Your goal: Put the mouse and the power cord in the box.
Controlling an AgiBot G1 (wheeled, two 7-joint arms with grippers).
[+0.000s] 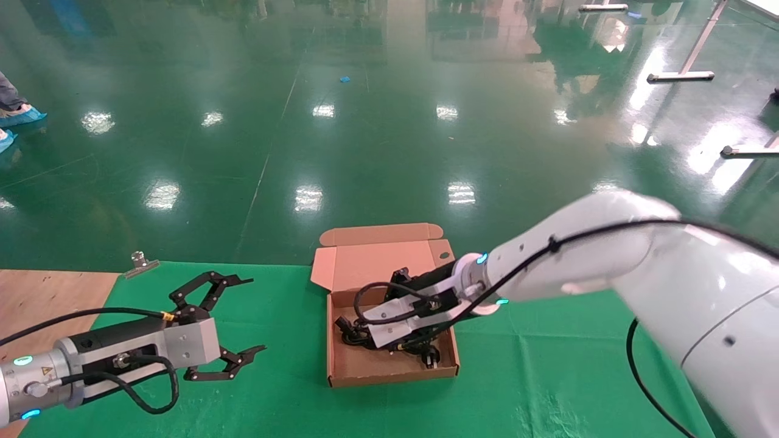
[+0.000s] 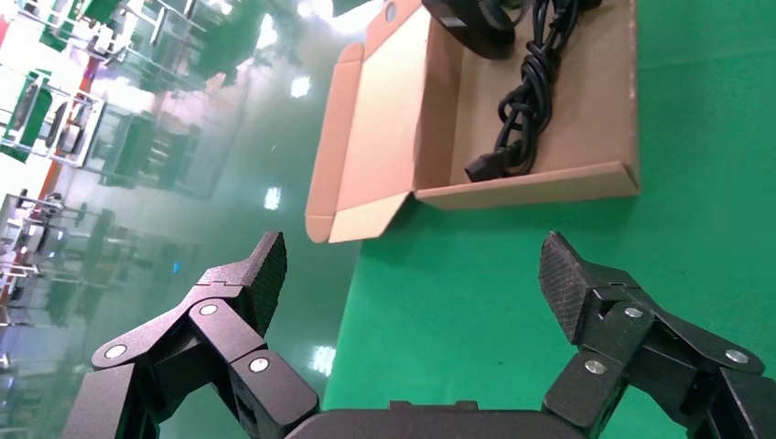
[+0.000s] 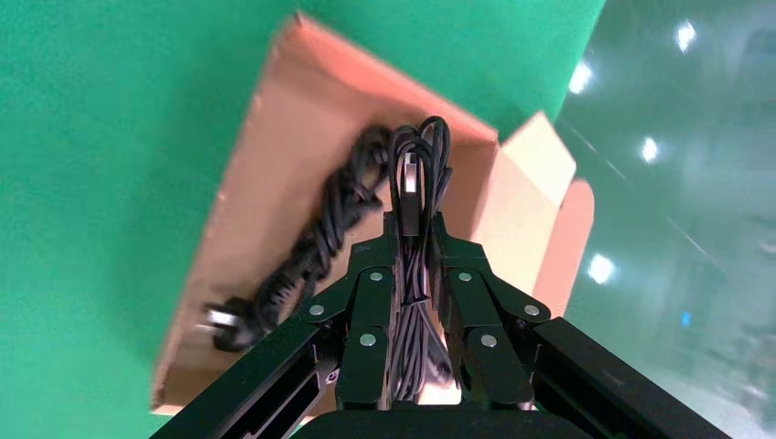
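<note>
A green cloth [image 1: 548, 365] covers the desk [image 1: 42, 292] above a shiny green floor [image 1: 365, 121]; the right pincer [image 3: 414, 224] holds a thin cable bundle [image 3: 416, 169] over the box [image 1: 389, 365], the left pincer [image 1: 243, 316] is wide

A green cloth [image 1: 535, 377] covers the table — bare wood [image 1: 42, 298] shows at its left edge, with a metal clip [image 1: 141, 263] at the cloth's far corner. The open cardboard box [image 1: 341, 365] sits directly on the cloth.

My station stands in an industrial hall or robotics lab: glossy green epoxy floor [image 1: 389, 121] mirroring ceiling lights, metal shelving racks [image 2: 55, 119] along one side, white stand legs [image 1: 681, 76], green cloth [image 1: 548, 377] clipped over my workbench.
</note>
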